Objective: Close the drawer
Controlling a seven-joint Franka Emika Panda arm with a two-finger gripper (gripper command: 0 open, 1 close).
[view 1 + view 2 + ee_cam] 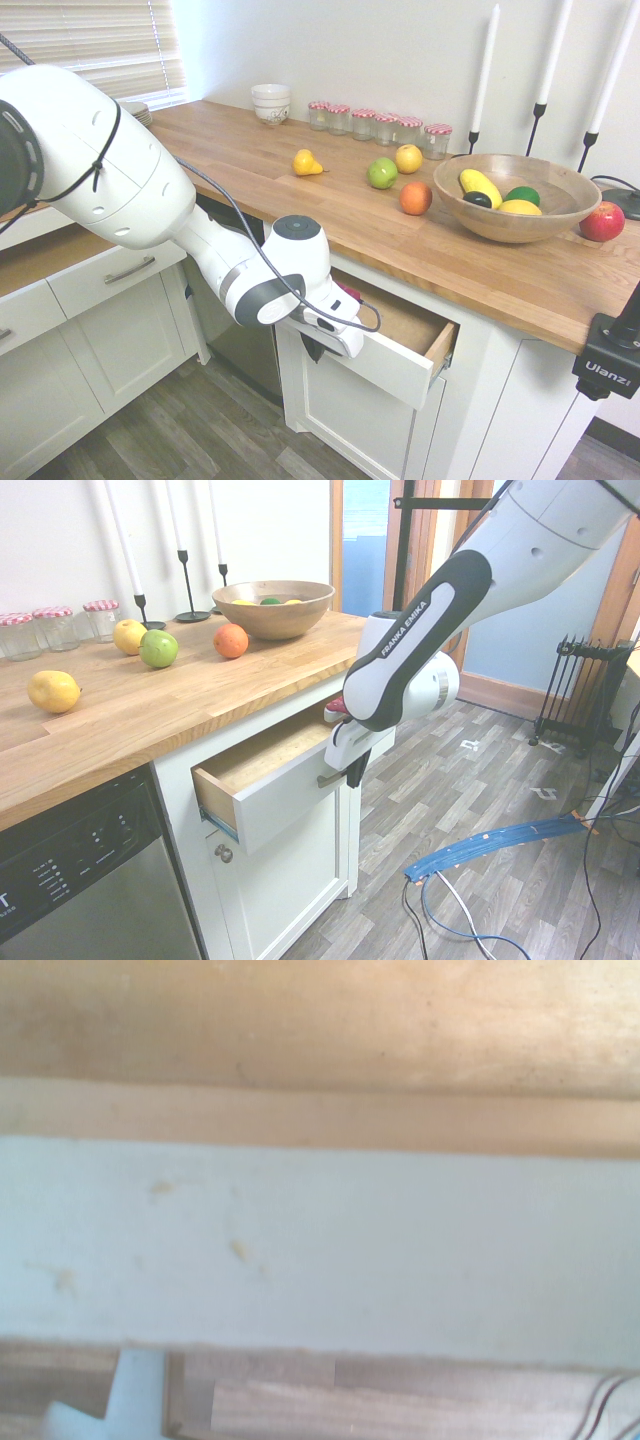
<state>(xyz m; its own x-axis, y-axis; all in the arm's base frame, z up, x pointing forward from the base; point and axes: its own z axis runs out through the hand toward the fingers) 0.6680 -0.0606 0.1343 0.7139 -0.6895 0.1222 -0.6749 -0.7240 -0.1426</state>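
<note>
Pincer (355,775) low centre of 2nd ext view, pointing down, fingers pressed together, gripping nothing, up against the drawer front by the silver handle (333,777). Drawer (275,795) partly pulled out under the tabletop (150,715), plywood inside showing; in 1st ext view it sits lower centre-right. Wrist cam: white front panel edge (320,1250) w/ wood above. Further back on tabletop: lemon (53,691), green apple (158,648), orange (231,640), wooden bowl (275,610) w/ fruit, jars (60,628), candlesticks (185,580) by the wall.
</note>
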